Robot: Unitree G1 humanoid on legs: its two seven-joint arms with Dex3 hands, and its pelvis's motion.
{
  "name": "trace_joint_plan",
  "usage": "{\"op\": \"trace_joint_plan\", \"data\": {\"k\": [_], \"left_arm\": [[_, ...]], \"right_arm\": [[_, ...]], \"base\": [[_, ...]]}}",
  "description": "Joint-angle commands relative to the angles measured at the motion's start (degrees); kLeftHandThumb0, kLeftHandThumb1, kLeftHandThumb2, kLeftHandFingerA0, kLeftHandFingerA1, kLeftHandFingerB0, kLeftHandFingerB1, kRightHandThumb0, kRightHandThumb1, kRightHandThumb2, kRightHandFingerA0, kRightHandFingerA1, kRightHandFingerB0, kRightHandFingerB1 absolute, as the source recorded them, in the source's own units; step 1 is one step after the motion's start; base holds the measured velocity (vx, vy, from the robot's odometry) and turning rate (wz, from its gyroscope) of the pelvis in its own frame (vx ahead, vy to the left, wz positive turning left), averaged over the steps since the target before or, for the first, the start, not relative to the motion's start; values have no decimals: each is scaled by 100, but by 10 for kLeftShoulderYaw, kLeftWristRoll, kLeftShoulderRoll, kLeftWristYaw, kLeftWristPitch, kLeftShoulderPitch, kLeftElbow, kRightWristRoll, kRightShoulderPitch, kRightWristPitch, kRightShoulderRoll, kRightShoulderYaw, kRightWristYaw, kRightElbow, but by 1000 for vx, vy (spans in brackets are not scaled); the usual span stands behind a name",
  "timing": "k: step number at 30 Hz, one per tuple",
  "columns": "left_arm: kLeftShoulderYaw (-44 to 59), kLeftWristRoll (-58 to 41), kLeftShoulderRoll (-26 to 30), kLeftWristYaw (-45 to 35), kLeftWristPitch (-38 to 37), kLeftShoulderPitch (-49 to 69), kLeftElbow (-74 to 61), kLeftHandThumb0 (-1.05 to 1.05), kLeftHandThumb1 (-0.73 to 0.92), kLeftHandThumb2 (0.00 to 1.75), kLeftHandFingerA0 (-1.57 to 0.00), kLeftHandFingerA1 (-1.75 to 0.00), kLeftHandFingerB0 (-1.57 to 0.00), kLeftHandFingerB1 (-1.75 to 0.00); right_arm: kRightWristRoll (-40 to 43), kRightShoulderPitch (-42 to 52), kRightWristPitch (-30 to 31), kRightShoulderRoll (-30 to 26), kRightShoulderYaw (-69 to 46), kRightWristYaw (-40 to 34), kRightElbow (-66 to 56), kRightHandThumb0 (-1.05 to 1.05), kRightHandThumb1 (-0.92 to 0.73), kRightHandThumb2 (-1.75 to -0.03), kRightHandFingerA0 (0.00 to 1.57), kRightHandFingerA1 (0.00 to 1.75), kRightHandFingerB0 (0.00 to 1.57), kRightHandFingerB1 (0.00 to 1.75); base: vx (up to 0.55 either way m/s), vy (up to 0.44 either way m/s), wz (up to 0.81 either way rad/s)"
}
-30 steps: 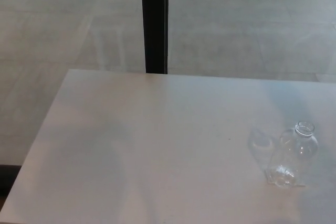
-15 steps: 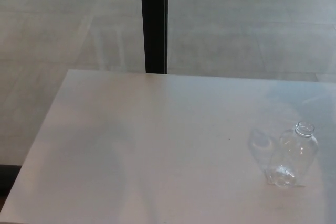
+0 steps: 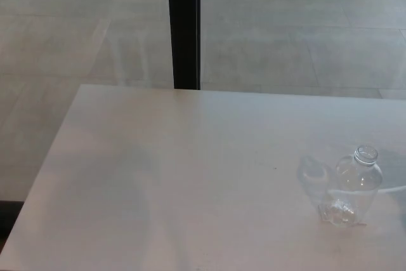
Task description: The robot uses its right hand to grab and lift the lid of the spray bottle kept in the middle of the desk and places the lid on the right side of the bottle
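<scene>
Neither hand shows anywhere in the head view, so their state cannot be told; the lid, by my judgement, has already been grasped and lifted off. Nearest in the scene, toward the right near part of the table (image 3: 158,176), stands a clear plastic bottle (image 3: 356,185), upright, with a pale reflection or shadow just to its left; it sits right of the table's middle rather than at its centre. Its neck ends in a bare, open rim, with the lid already off; no spray head is visible. The next move calls for the right hand to set the lifted lid down on the bare table to the bottle's right, where little room remains before the picture's edge. The table is pale, plain and matte; beyond its far edge lies a grey tiled floor (image 3: 285,30), crossed by a dark upright post (image 3: 184,26).
</scene>
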Motion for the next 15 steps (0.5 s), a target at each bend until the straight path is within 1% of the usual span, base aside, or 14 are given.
{"op": "trace_joint_plan", "data": {"k": [1,3,4,5,6,7,8,9,10,11,12,13,14,15], "left_arm": [[9,-11,10,-1,-7,3,1,-82,68,108,-47,-60,-29,-51],[7,-8,11,-1,-9,4,2,-88,71,109,-49,-58,-33,-52],[3,-4,10,5,-9,4,-1,-83,88,66,-57,-49,-38,-39],[4,-5,10,4,-8,5,-3,-81,88,66,-55,-49,-38,-40],[5,-7,9,2,-10,6,-3,-82,88,66,-55,-49,-39,-40],[5,-7,9,1,-10,6,-3,-82,88,66,-55,-49,-39,-40],[4,-6,9,1,-10,6,-2,-82,71,109,-49,-60,-33,-53],[4,-5,9,2,-9,6,0,-83,88,66,-55,-49,-39,-39],[4,-6,9,2,-9,6,0,-83,88,66,-55,-49,-39,-39],[5,-7,9,0,-10,7,-2,-81,69,109,-51,-62,-33,-53],[5,-7,9,-1,-10,8,-2,-81,69,109,-51,-62,-33,-53],[5,-7,9,-1,-12,8,-2,-83,88,66,-56,-50,-38,-40],[5,-7,9,-1,-13,9,-3,-83,88,66,-56,-50,-38,-40],[3,-4,10,2,-12,8,-2,-83,89,66,-56,-50,-39,-40]], "right_arm": [[-16,17,3,6,21,-30,13,-50,-71,-62,88,124,77,51],[-16,24,6,5,30,-23,10,-51,-70,-63,86,115,72,46],[-16,28,10,1,35,-12,6,-50,-70,-62,78,103,66,41],[-18,29,11,0,39,-12,6,-51,-69,-61,73,97,61,38],[-26,33,22,-5,47,-1,1,-61,-57,-93,58,78,39,51],[-29,34,27,-8,51,3,-2,-61,-57,-93,58,78,39,51],[-38,36,31,-13,59,0,-3,-66,-58,-93,48,70,33,48],[-42,37,44,-17,65,10,-6,-62,-69,-61,39,55,33,31],[-42,35,45,-17,67,10,-6,-62,-69,-61,39,55,33,31],[-47,38,56,-27,71,21,-13,-71,-71,-62,17,48,21,29],[-48,39,58,-29,72,22,-14,-71,-71,-62,17,48,21,29],[-49,40,62,-32,73,25,-17,-38,-41,-100,3,54,0,48],[-49,41,65,-33,74,26,-20,-38,-41,-100,3,54,0,48],[-50,43,78,-41,73,37,-28,-77,-72,-62,0,30,11,26]], "base": [[0,0,0],[0,0,0],[0,0,0],[0,0,0],[0,0,0],[0,0,0],[0,0,0],[0,0,0],[0,0,0],[0,0,0],[0,0,0],[0,0,0],[0,0,0],[0,0,0]]}}
